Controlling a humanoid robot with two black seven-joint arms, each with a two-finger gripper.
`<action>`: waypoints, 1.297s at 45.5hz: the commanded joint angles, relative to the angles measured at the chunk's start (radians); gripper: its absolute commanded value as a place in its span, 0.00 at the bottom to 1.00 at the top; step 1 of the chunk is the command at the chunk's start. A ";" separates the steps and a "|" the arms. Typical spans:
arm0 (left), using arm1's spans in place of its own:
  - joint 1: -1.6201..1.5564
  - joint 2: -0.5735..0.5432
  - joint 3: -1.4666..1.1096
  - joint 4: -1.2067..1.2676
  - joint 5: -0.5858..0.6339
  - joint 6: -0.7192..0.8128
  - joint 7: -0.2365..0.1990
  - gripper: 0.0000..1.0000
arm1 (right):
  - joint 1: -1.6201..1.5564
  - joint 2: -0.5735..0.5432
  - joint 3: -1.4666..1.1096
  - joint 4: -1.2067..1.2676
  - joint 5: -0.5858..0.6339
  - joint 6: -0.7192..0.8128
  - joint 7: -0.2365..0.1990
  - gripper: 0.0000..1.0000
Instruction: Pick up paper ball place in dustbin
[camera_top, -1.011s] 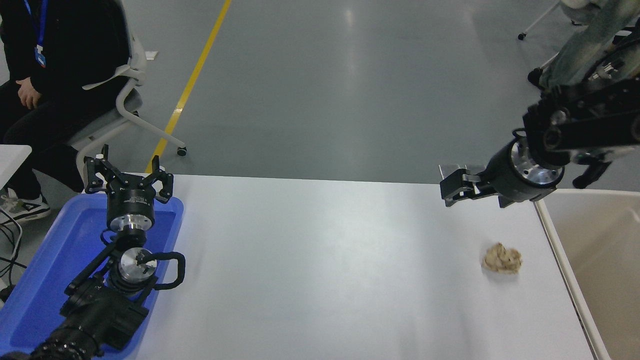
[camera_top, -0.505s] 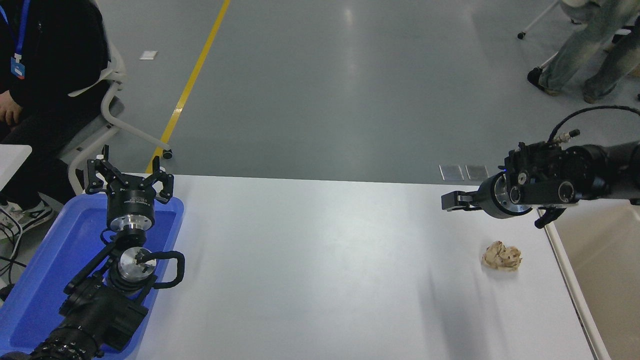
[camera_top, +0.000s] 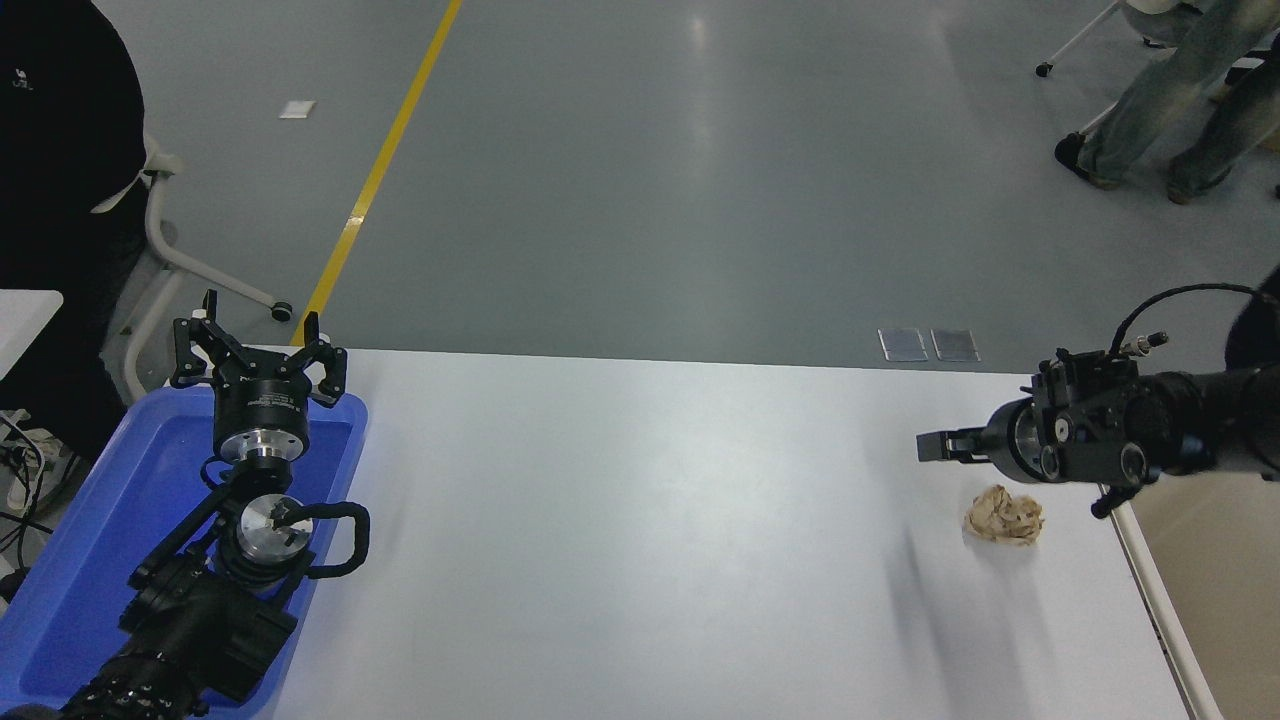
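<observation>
The paper ball (camera_top: 1004, 515), a small crumpled tan wad, lies on the white table (camera_top: 640, 540) near its right edge. My right gripper (camera_top: 935, 445) comes in from the right edge, tilted but pointing mostly down, hovering just above and behind the ball without touching it. It shows edge-on, so its state is unclear. Of the dustbin (camera_top: 1148, 578) only a pale rim and part of the tan interior show, right of the table at the lower right corner. My left gripper (camera_top: 255, 345) is parked open over the blue tray.
A bright blue shallow tray (camera_top: 70, 560) sits at the table's left end under the left arm. A person in black sits on a white wheeled chair (camera_top: 170, 250) at the upper left. Someone's legs (camera_top: 1150, 100) stand on the grey floor at the upper right.
My right arm has dropped lower and drawn back to the right, ending close above the paper ball. The seated person and chair have shifted left. The ball has not moved.
</observation>
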 joint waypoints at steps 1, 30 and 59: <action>0.000 0.000 0.000 -0.001 0.000 0.000 -0.001 0.99 | -0.135 -0.021 0.048 -0.129 -0.033 -0.009 0.010 1.00; 0.000 0.000 -0.001 -0.001 0.000 0.000 -0.001 0.99 | -0.262 -0.015 0.140 -0.230 -0.032 -0.001 0.010 1.00; -0.002 0.000 0.000 0.000 0.000 0.000 -0.001 0.99 | -0.304 0.008 0.177 -0.238 -0.033 -0.009 0.018 0.72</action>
